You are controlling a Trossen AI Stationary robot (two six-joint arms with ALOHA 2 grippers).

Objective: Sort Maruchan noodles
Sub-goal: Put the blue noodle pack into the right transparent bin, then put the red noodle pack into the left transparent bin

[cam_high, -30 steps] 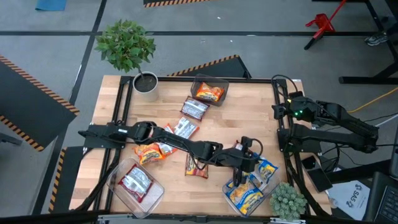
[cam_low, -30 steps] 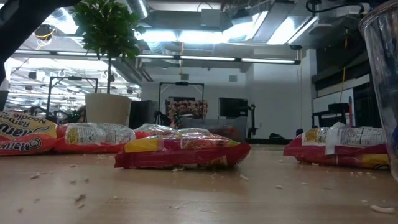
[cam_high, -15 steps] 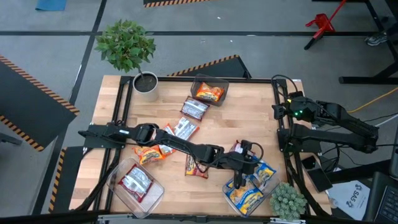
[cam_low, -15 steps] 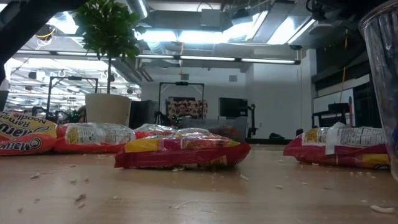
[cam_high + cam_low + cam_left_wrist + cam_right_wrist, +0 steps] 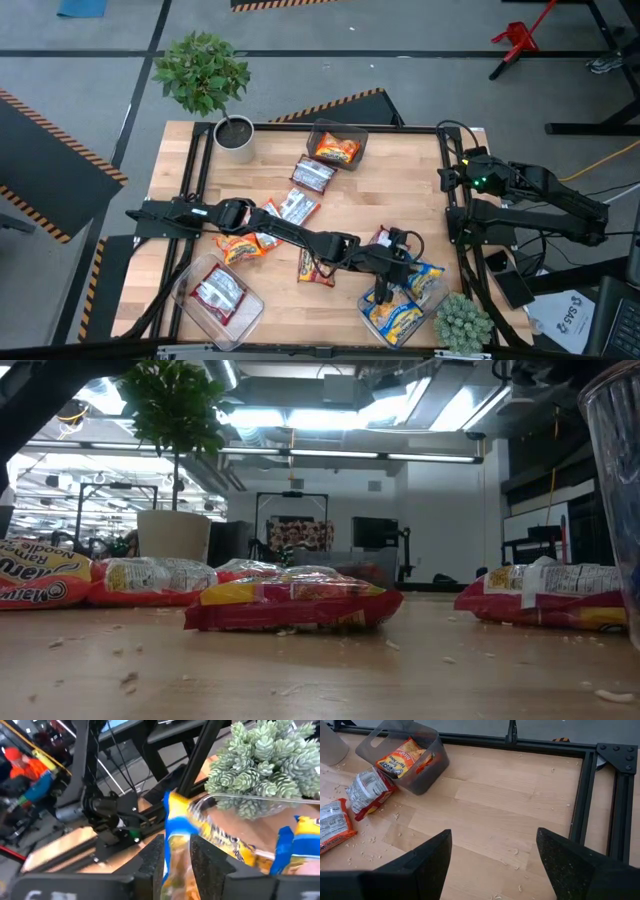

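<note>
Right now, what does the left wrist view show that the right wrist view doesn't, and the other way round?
Only the left wrist view shows the left gripper with a blue-and-yellow packet between its fingers, beside a clear bin and a pale green plant. Only the right wrist view shows the open right gripper over bare wood, an orange packet in a grey bin and two loose silver-and-red packets. Both show the wooden table.

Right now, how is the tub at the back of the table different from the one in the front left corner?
The back tub holds an orange noodle packet; the front-left tub holds a silver-white-and-dark-red packet. The back tub sits nearly square to the table edge; the front-left one lies turned at an angle. The back tub is smoky grey plastic and the front-left one clear, each showing one packet.
</note>
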